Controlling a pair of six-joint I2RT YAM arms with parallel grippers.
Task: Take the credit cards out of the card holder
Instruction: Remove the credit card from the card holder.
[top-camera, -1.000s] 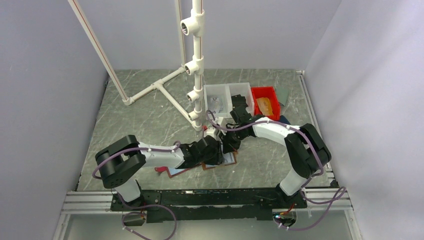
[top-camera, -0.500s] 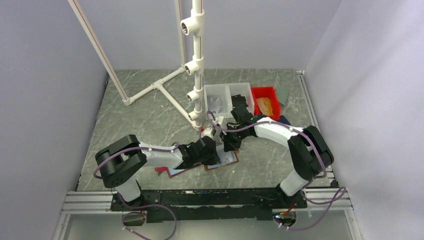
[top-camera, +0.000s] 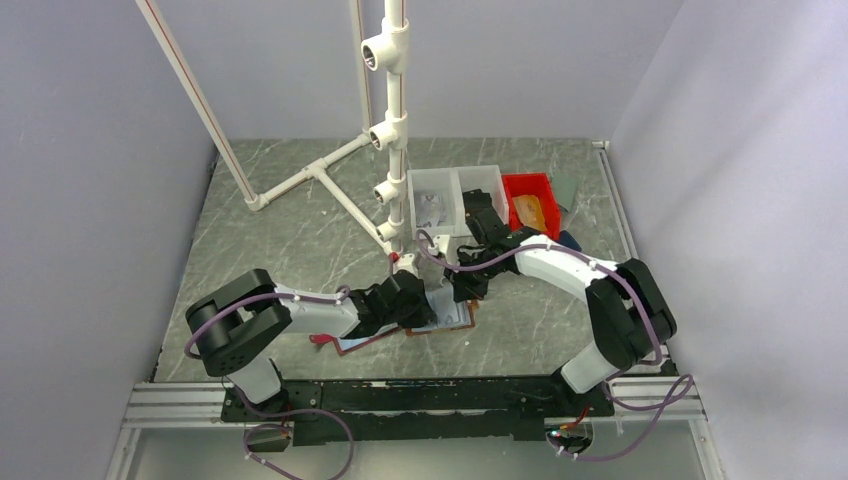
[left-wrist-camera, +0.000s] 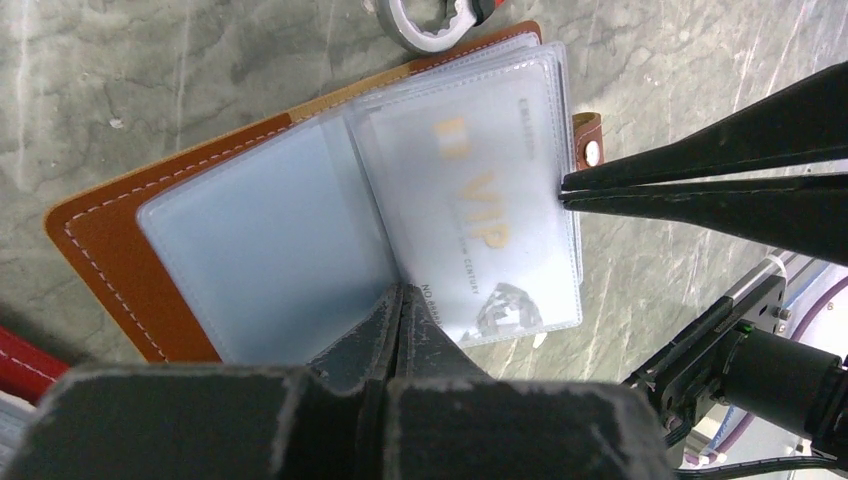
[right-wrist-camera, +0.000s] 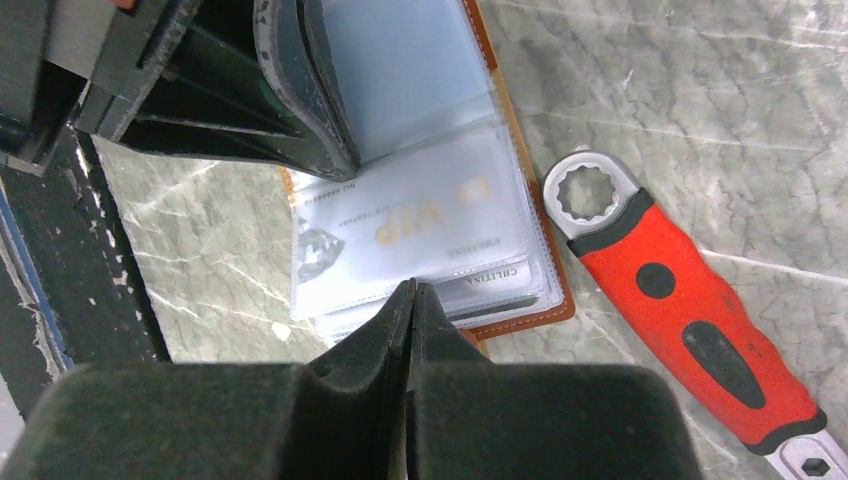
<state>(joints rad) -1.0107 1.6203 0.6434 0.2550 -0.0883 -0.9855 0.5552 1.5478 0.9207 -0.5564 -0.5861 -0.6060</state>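
The brown leather card holder (left-wrist-camera: 100, 240) lies open on the table, its clear sleeves fanned out. The top sleeve holds a white credit card (left-wrist-camera: 470, 220) with gold "VIP" lettering; more cards show in the sleeves beneath it (right-wrist-camera: 495, 275). My left gripper (left-wrist-camera: 403, 290) is shut, its tips pressed at the fold between the sleeves. My right gripper (right-wrist-camera: 413, 285) is shut too, with its tips at the outer edge of the VIP card's sleeve. From above, both grippers (top-camera: 428, 308) (top-camera: 462, 292) meet over the holder (top-camera: 455, 318).
A red-handled ring wrench (right-wrist-camera: 680, 300) lies just beside the holder's far edge. White bins (top-camera: 455, 195) and a red bin (top-camera: 528, 200) stand behind. A white pipe frame (top-camera: 395, 130) rises at centre. A second, red card holder lies open under my left arm.
My left gripper has shut from about half open and slid slightly left along the holder. The right arm has shifted a little to the right, its gripper staying shut.
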